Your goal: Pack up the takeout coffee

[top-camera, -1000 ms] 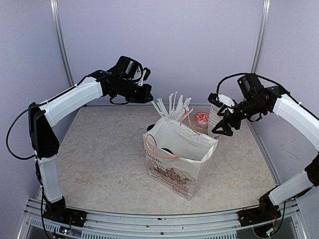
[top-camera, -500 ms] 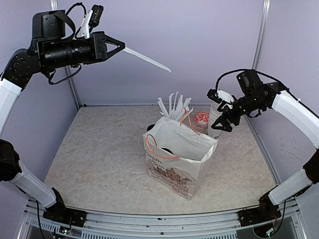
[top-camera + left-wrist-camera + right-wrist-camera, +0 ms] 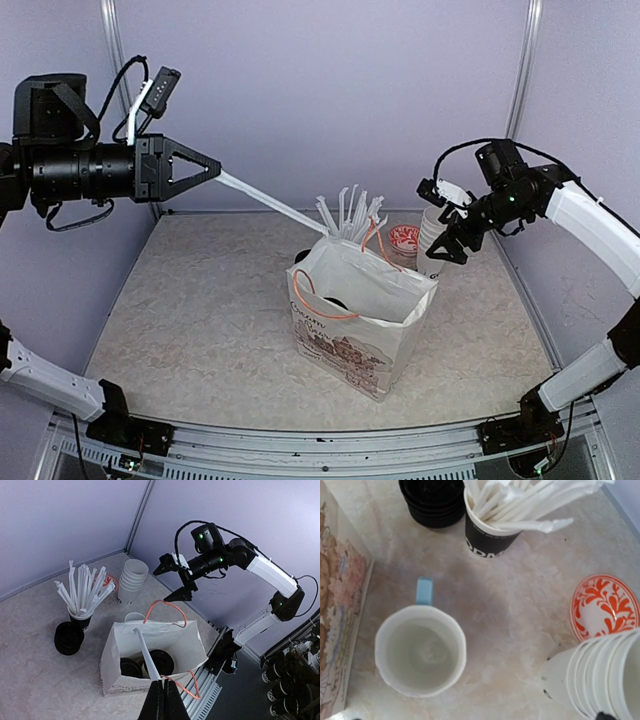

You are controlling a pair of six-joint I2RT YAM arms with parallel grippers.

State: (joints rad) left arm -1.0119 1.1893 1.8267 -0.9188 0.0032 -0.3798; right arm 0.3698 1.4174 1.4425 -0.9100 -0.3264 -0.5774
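Two coffee cups stand inside the white paper bag (image 3: 115, 650); only their black lids (image 3: 161, 661) (image 3: 129, 667) show in the left wrist view. My left gripper (image 3: 163, 692) is shut on a white wrapped straw (image 3: 142, 652) and hangs high above the bag. In the top view that gripper (image 3: 216, 172) is up at the left, and the straw (image 3: 275, 205) slants down to the bag's (image 3: 350, 330) back rim. My right gripper (image 3: 445, 240) is open and empty, over the light-blue handled mug (image 3: 420, 652) behind the bag.
A black cup of wrapped straws (image 3: 492, 535), a stack of black lids (image 3: 437, 500), a red patterned dish (image 3: 605, 605) and a stack of plain white cups (image 3: 600, 680) stand behind the bag. The bag's orange handles (image 3: 167, 605) stick up.
My left arm has swung up and left with the straw, so the straw's tip now reaches the bag's rim. The right arm has hardly moved.
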